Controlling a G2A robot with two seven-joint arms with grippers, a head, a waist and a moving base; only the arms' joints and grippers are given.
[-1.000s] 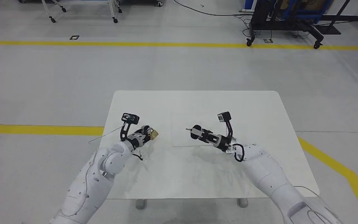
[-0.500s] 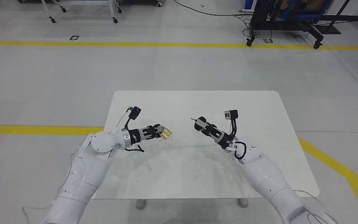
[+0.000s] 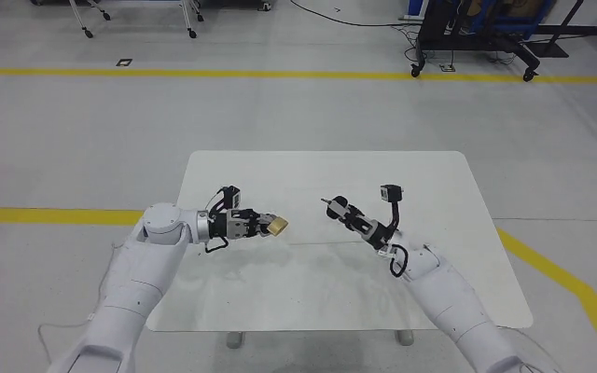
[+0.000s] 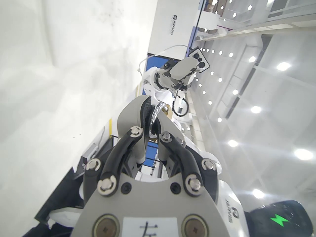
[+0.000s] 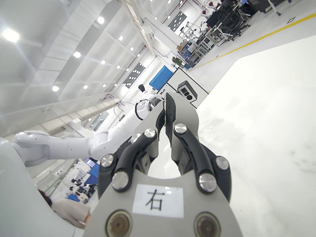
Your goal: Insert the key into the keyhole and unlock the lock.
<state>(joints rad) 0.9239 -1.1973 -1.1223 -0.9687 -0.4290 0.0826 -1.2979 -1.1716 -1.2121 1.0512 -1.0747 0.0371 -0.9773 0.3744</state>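
A brass padlock [image 3: 277,225] is held above the white table [image 3: 420,177], left of its middle. My left gripper [image 3: 262,225] is shut on it. In the left wrist view the fingers [image 4: 133,114] pinch the silver shackle [image 4: 158,108], and a sliver of brass body [image 4: 168,111] peeks past them. My right gripper [image 3: 335,207] hovers to the right of the lock, shut on a small key [image 3: 325,200] whose thin tip points toward the lock. A gap separates key and lock. In the right wrist view the pads [image 5: 170,114] are pressed together and hide the key.
The table's right half and near edge [image 3: 354,328] hold nothing. The right arm's wrist [image 4: 177,75] appears beyond the lock in the left wrist view. The left arm [image 5: 111,134] appears beyond the closed fingers in the right wrist view. A yellow floor line [image 3: 75,216] runs beside the table.
The left arm swung the padlock rightward toward the table's middle, then held it there. The right gripper carried the key farther from the robot and slightly right.
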